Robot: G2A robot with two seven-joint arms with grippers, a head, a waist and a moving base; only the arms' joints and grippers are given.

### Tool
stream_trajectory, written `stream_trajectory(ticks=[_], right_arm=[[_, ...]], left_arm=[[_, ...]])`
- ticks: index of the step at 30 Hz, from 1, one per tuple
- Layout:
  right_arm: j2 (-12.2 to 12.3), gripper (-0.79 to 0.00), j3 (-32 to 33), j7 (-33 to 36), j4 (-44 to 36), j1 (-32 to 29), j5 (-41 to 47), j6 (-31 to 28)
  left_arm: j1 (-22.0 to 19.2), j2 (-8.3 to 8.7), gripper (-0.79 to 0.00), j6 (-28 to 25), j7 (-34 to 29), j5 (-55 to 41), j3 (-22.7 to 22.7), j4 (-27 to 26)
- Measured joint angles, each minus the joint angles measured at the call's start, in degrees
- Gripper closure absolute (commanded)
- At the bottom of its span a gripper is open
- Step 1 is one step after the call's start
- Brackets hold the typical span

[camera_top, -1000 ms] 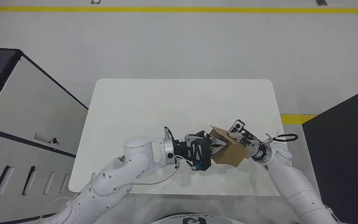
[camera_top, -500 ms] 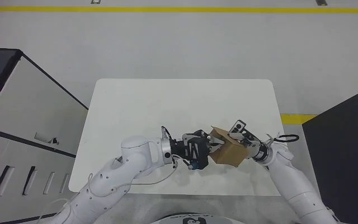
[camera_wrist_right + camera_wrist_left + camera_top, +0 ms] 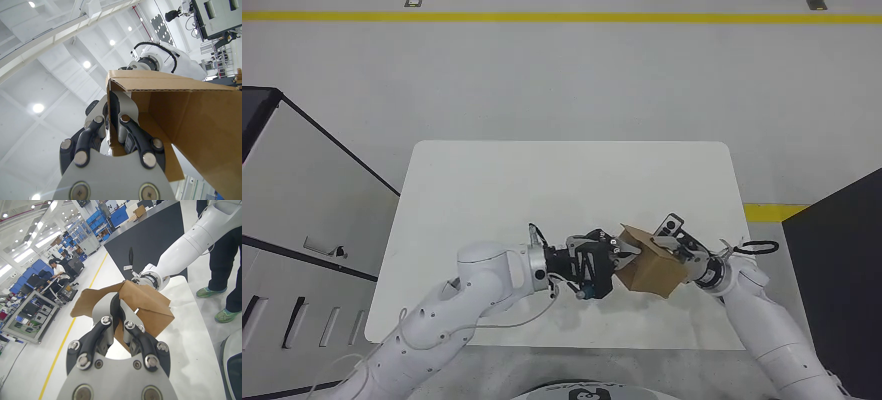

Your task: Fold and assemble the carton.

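Carton: a plain brown carton (image 3: 647, 262) hangs tilted between the two grippers, over the near right part of the table (image 3: 542, 190); it is half formed, one end open; whether its lowest corner touches the tabletop cannot be told
Flap: one loose flap (image 3: 85, 304) sticks out from the open end, toward the left arm
Left gripper: the left gripper (image 3: 118, 306) is closed at the open end of the carton; no board sits pinched between its two dark fingers
Right gripper: the right gripper (image 3: 111, 98) is clamped on a side wall of the carton (image 3: 198, 123), one finger inside and one outside
In the way: from above, the left gripper (image 3: 617, 258) covers part of the open end; the carton's body lies between the two wrists and hides the right fingertips from the left wrist camera
Around: a black cabinet (image 3: 842, 260) stands just beside the table's right edge, with loose cardboard pieces (image 3: 139, 210) on top; a grey cabinet (image 3: 282, 180) stands off the left edge; a yellow line (image 3: 562, 16) runs across the floor beyond the far edge
Writing: the carton's visible faces are bare brown board; signs in the hall behind are too small to read
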Motion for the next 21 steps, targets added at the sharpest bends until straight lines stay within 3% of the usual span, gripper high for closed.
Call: stream_trajectory(ticks=[21], right_arm=[[0.54, 0.000, 2.82, -0.88, -0.47, -1.02, -3.08, -2.30]], left_arm=[[2.64, 1.09, 0.000, 1.04, -0.71, 0.04, -5.33, -4.11]])
